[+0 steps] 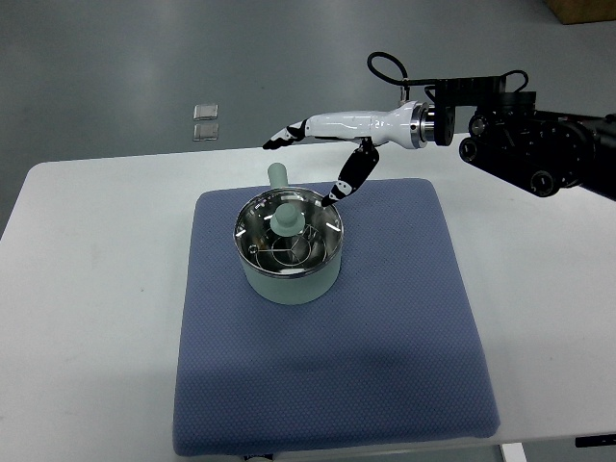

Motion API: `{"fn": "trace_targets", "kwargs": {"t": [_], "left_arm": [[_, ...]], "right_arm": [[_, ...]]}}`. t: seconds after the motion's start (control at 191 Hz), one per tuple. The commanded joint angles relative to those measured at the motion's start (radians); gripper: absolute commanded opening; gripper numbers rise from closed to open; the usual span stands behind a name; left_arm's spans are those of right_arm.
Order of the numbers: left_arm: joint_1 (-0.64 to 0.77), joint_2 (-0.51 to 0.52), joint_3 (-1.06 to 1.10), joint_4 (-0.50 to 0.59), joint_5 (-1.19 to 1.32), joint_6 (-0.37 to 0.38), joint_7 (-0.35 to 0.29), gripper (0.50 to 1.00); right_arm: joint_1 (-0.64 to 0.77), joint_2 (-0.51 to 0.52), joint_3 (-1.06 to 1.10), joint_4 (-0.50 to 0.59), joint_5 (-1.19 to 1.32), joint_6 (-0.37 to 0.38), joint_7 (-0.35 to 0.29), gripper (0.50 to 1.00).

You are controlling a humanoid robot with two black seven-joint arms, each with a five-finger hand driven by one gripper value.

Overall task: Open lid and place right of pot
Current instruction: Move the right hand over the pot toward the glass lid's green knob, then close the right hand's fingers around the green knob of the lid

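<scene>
Blue-grey mat point(385, 385) covers the white table point(549, 318); on its upper left stands the pale green pot point(289, 279), its shiny glass lid point(289, 231) with green knob still seated. Just above and right, the right hand point(322, 154) hovers, fingers spread, empty.

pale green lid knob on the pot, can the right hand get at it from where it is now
Probably yes. The right hand hovers open just behind the pale green pot, and nothing stands between it and the pale green lid knob, which sticks up clear above the glass lid.
</scene>
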Motion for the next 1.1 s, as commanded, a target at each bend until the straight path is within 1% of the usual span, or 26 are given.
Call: {"fn": "trace_targets", "kwargs": {"t": [0.0, 0.115, 0.235, 0.429, 0.78, 0.842, 0.916, 0.921, 0.926, 0.931, 0.999, 1.025, 1.093], "left_arm": [[0.000, 0.000, 0.000, 0.000, 0.000, 0.000, 0.000, 1.000], [0.003, 0.000, 0.000, 0.000, 0.000, 0.000, 0.000, 1.000], [0.013, 0.000, 0.000, 0.000, 0.000, 0.000, 0.000, 1.000], [0.014, 0.000, 0.000, 0.000, 0.000, 0.000, 0.000, 1.000], [0.013, 0.000, 0.000, -0.002, 0.000, 0.000, 0.000, 1.000], [0.013, 0.000, 0.000, -0.002, 0.000, -0.002, 0.000, 1.000], [0.013, 0.000, 0.000, -0.002, 0.000, -0.002, 0.000, 1.000], [0.013, 0.000, 0.000, -0.002, 0.000, -0.002, 0.000, 1.000], [0.013, 0.000, 0.000, -0.002, 0.000, -0.002, 0.000, 1.000], [0.013, 0.000, 0.000, -0.002, 0.000, -0.002, 0.000, 1.000], [0.013, 0.000, 0.000, -0.002, 0.000, -0.002, 0.000, 1.000], [0.013, 0.000, 0.000, -0.002, 0.000, -0.002, 0.000, 1.000], [0.013, 0.000, 0.000, -0.002, 0.000, -0.002, 0.000, 1.000]], "right_arm": [[0.092, 0.049, -0.143, -0.010, -0.042, -0.014, 0.011, 0.932], [0.142, 0.091, -0.255, -0.014, -0.055, -0.013, 0.011, 0.932], [0.142, 0.129, -0.266, -0.037, -0.055, -0.011, 0.008, 0.930], [0.139, 0.151, -0.263, -0.047, -0.052, -0.014, 0.004, 0.921], [0.144, 0.148, -0.252, -0.047, -0.036, -0.016, 0.008, 0.901], [0.144, 0.149, -0.252, -0.047, -0.037, -0.016, 0.008, 0.870], [0.144, 0.149, -0.252, -0.047, -0.036, -0.016, 0.010, 0.866], [0.144, 0.149, -0.252, -0.047, -0.037, -0.016, 0.010, 0.848], [0.144, 0.149, -0.252, -0.047, -0.037, -0.016, 0.010, 0.848], [0.144, 0.149, -0.252, -0.047, -0.037, -0.016, 0.010, 0.834], [0.144, 0.149, -0.252, -0.047, -0.037, -0.016, 0.011, 0.815], [0.144, 0.149, -0.252, -0.047, -0.037, -0.016, 0.011, 0.797], [0.142, 0.149, -0.252, -0.047, -0.037, -0.014, 0.011, 0.791]]}}
